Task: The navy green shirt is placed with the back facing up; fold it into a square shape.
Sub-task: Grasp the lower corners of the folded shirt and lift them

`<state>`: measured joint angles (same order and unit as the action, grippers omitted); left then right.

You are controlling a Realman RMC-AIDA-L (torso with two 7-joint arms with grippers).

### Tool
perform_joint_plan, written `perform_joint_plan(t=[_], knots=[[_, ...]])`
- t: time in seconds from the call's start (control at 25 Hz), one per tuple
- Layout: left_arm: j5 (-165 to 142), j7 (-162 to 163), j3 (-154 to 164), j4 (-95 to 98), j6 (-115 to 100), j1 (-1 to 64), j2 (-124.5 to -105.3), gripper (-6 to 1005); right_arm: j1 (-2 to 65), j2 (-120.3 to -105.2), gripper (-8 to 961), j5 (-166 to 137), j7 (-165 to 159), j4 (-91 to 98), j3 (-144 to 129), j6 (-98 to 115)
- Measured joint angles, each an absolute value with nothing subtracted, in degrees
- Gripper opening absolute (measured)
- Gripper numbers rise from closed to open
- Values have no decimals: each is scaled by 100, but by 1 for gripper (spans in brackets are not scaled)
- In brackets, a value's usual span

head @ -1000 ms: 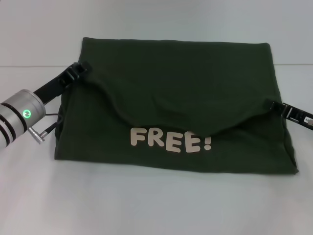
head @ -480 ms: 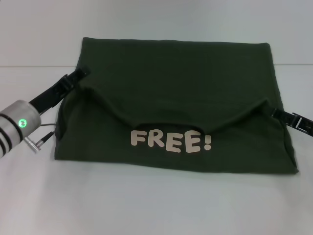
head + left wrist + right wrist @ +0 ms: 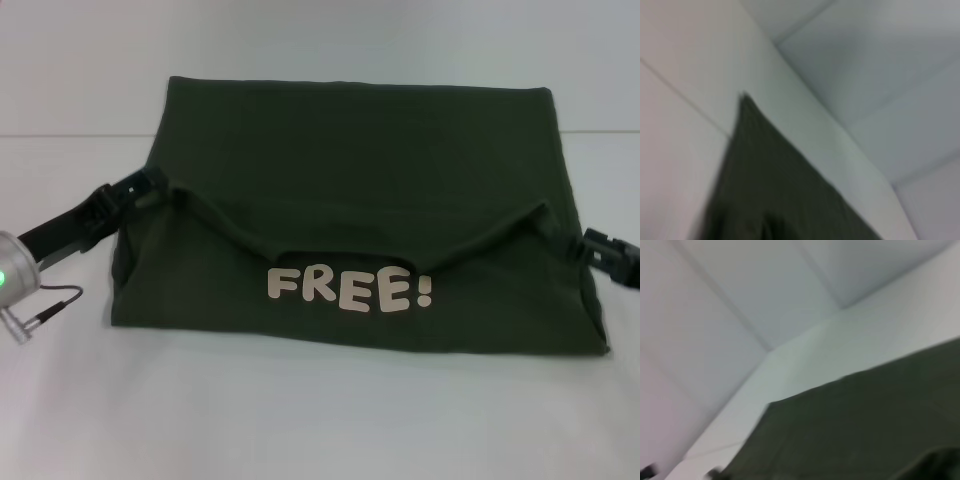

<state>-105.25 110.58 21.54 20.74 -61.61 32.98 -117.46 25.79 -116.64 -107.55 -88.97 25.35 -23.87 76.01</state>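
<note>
The left gripper (image 3: 152, 180) is seen parted at the shirt's left edge. The navy green shirt (image 3: 360, 210) is laid folded on the white table (image 3: 320, 420), filling the middle of the head view. A dark top flap is draped toward the near side, sagging in a curve above pale "FREE!" lettering (image 3: 350, 288). At the shirt's right edge the right gripper (image 3: 590, 243) is seen low beside the flap corner; it is parted too. Only blurred green cloth and pale table are given by both wrist views.
</note>
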Motion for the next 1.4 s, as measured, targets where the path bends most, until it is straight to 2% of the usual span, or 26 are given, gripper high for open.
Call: perform_joint_plan(t=[0.2, 0.56, 0.72, 1.08, 1.4], knots=[[-10696, 12090, 3445, 2287, -6693, 3156, -11194, 874, 2232, -11621, 902, -11132, -7585, 2711, -2466, 8807], [-12164, 12914, 3476, 3557, -7698, 3107, -10949, 874, 2265, -11726, 903, -11757, -7040, 2720, -2532, 9138], [-12534, 13038, 3503, 3539, -7712, 3187, -10954, 870, 2330, -11740, 904, -11839, -7062, 2691, -2545, 9051], [-12892, 13005, 3616, 3523, -7501, 3227, -11102, 863, 2406, -11783, 899, -11847, -7094, 2676, -2583, 8863], [-12920, 12969, 3753, 3521, -7424, 3227, -11131, 857, 2451, -11791, 899, -11848, -7188, 2675, -2584, 8756]])
